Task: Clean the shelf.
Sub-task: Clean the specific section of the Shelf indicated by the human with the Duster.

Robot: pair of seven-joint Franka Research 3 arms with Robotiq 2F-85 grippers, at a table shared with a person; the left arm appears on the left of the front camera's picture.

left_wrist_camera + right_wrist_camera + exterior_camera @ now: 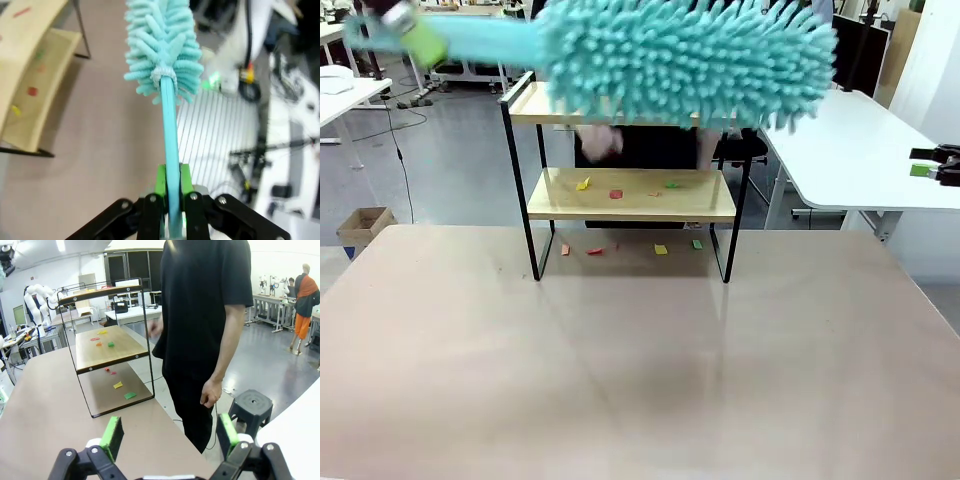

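Turquoise chenille duster (162,45) on a slim pale-blue plastic handle is clamped between the left jaws, their green pads (160,180) pressing the handle from both sides. The fluffy head stands well out beyond the tips. In the front view the duster (690,60) is blurred and hangs high, across the top board of the two-tier shelf of light wooden boards in a thin black metal frame (630,195).

Seen from the left jaws, the shelf (30,65) lies off to the upper left, well apart from the duster head. It stands on the beige table (620,370).

Small coloured paper scraps (615,193), yellow, red and green, lie on the lower board. More small scraps (660,249) lie on the table under the shelf.

The right jaws stand wide apart, green pads (112,435) facing each other. Beyond them, up and to the left, is the shelf (107,347). A person in a black shirt (205,315) stands straight ahead of them, just beside the shelf, one hand (211,392) hanging low. A black stool (251,407) is near that hand.
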